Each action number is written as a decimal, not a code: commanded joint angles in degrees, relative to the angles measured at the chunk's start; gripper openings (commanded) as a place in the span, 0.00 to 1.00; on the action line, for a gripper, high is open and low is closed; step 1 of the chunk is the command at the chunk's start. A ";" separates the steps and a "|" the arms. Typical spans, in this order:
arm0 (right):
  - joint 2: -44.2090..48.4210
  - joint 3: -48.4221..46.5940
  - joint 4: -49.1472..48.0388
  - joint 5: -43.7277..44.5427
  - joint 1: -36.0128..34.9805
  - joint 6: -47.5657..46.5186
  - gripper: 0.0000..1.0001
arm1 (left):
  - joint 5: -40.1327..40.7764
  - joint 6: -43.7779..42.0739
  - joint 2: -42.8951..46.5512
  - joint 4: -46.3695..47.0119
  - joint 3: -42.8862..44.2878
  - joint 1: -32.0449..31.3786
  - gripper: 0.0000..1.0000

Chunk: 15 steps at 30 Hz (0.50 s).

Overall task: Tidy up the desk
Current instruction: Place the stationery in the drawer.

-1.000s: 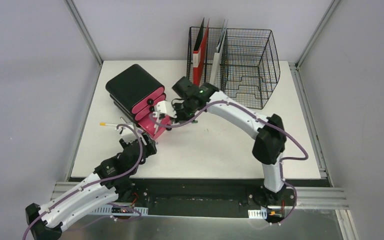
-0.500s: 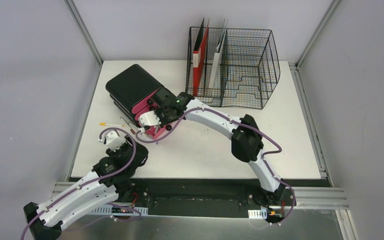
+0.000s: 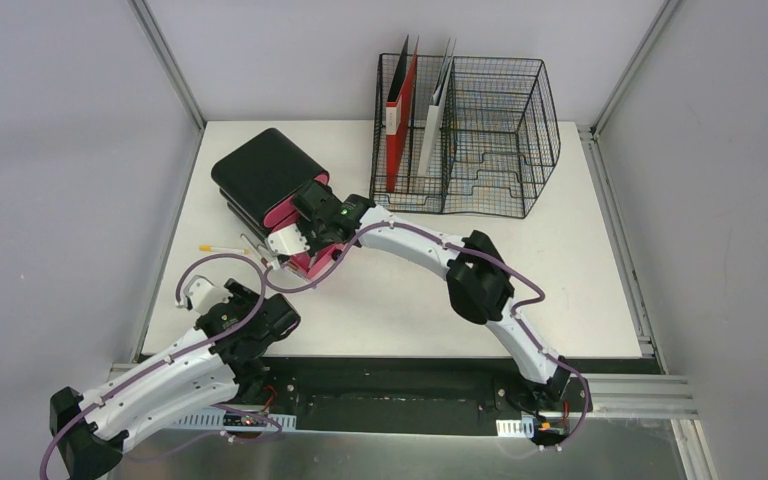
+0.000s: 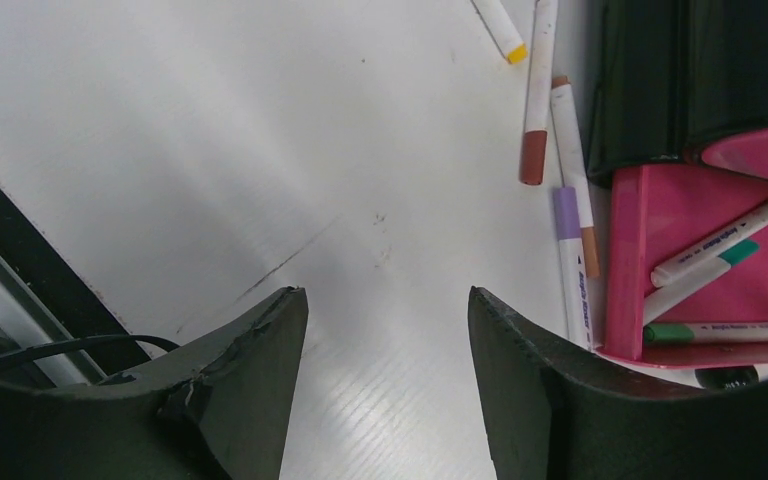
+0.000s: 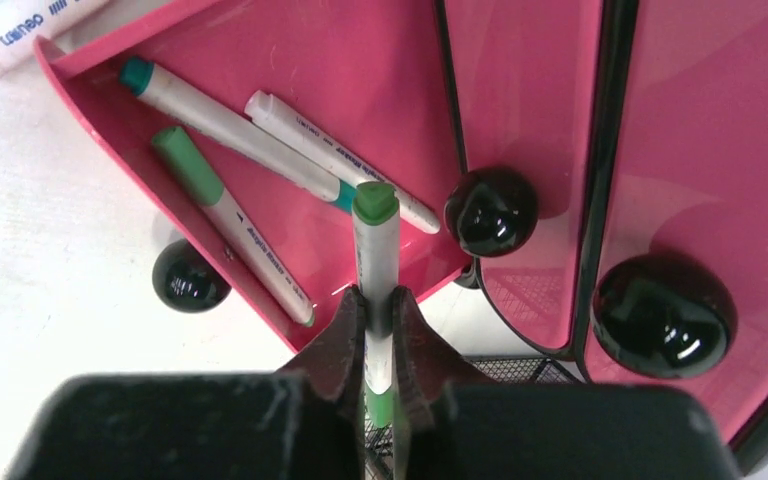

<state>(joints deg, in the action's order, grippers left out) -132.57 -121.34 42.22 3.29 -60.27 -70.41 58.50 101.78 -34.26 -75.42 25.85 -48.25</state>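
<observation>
The desk (image 3: 410, 290) is a white tabletop. At its back left stands a black and pink drawer unit (image 3: 265, 180) with its lowest pink drawer (image 5: 360, 60) pulled out. Three markers lie in that drawer. My right gripper (image 5: 378, 300) is shut on a green-capped marker (image 5: 376, 240) and hovers over the drawer's front edge. My left gripper (image 4: 388, 300) is open and empty above bare desk, near the front left. Beside the drawer (image 4: 640, 200) lie loose markers: purple (image 4: 570, 260), orange (image 4: 572, 150), brown (image 4: 537, 110) and yellow-tipped (image 4: 500, 20).
A black wire-mesh rack (image 3: 480, 130) stands at the back, holding a red folder (image 3: 400, 110) and a white one (image 3: 438, 100). Aluminium rails and grey walls border the desk. The yellow-tipped marker (image 3: 218, 248) lies near the left edge.
My right arm shifted a little left and lower over the open drawer, carrying the marker. My left arm drew back toward the front left corner and its jaws narrowed a little.
</observation>
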 commanded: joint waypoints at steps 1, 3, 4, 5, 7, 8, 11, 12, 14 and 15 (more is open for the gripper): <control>-0.62 -3.03 -3.57 0.63 -0.53 0.83 0.08 | 2.12 8.78 -0.51 -5.03 1.95 0.70 0.61; -0.97 -2.82 -3.90 0.58 -0.55 1.26 0.15 | 2.14 8.83 -0.27 -5.09 1.91 0.72 0.61; -1.13 -2.62 -4.23 0.64 -0.59 1.51 0.20 | 2.13 8.77 -0.07 -5.09 1.85 0.70 0.61; -1.18 -2.43 -4.51 0.73 -0.60 1.70 0.24 | 2.13 8.67 0.03 -5.11 1.84 0.70 0.61; -1.33 -2.21 -5.08 1.04 -0.57 2.30 0.34 | 2.11 8.54 0.49 -5.03 1.78 0.70 0.60; -1.36 -2.12 -5.20 1.10 -0.55 2.62 0.38 | 2.15 8.46 0.68 -5.01 1.76 0.70 0.60; -0.95 -1.97 -5.30 1.36 -0.55 4.08 0.48 | 2.15 8.08 1.16 -4.96 1.75 0.70 0.60; -0.59 -1.85 -5.16 1.37 -0.55 4.64 0.50 | 2.19 7.82 1.21 -4.89 1.75 0.70 0.60; 0.26 -1.71 -4.44 1.16 -0.62 5.62 0.52 | 2.07 7.11 1.40 -4.31 1.74 0.70 0.60; 0.63 -1.69 -3.93 1.07 -0.56 6.08 0.53 | 2.04 6.61 1.52 -3.93 1.65 0.71 0.59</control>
<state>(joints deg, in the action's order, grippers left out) -133.95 -121.54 39.03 3.77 -60.49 -67.29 58.65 108.66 -33.41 -79.59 25.89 -48.25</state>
